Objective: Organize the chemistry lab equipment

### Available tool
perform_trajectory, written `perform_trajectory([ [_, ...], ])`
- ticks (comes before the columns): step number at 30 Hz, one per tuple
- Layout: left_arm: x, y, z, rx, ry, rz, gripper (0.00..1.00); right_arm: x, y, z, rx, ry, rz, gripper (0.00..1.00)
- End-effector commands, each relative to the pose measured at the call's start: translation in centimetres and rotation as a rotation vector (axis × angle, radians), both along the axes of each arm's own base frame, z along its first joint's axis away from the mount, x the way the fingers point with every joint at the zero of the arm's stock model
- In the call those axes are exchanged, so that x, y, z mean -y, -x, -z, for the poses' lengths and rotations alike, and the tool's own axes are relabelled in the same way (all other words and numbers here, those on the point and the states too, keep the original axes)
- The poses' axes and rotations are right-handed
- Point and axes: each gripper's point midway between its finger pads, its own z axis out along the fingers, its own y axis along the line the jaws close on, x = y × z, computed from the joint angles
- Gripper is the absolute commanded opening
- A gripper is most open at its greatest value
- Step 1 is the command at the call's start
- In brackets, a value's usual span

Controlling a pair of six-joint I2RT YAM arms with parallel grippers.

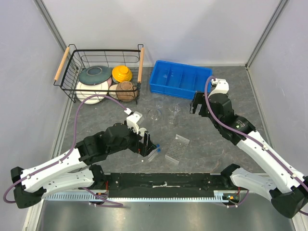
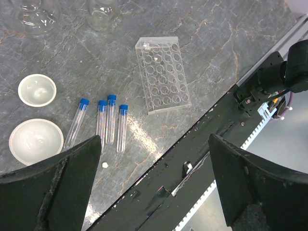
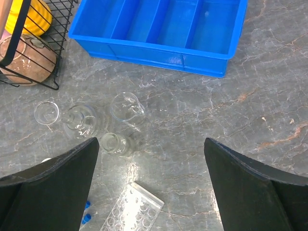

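Presumably for a pick, the left end effector is hovering spread above the tubes; the right end effector is gaping toward the twelve-o'clock bin.

Setting: robot test cell with lab bench. Evidence: white panel walls on aluminium posts; grey stone-look tabletop; black mounting rail at bottom edge; test tubes; test tube rack.

Left arm and right arm are being shown with white link shells and black joint housings. A purple cable is being run along each. Gripper fingers are being seen in matte black.
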Motion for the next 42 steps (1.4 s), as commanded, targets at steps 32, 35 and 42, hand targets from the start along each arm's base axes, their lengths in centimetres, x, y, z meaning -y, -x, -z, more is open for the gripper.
perform_trajectory([
  [32, 5.0, 3.7, 13.5, -0.068, -0.432, 0.164, 0.86, -3.1, 2.1, 5.8, -0.107, 0.022, -0.237, 0.98],
  [35, 4.6, 3.0, 14.9, -0.075, -0.485, 0.141, 0.81, -3.3, 2.3, 5.9, -0.106, 0.011, -0.253, 0.98],
  [42, 3.7, 2.2, 17.6, -0.095, -0.548, 0.101, 0.75, -3.4, 2.6, 5.8, -0.098, 0.0, -0.264, 0.98],
])
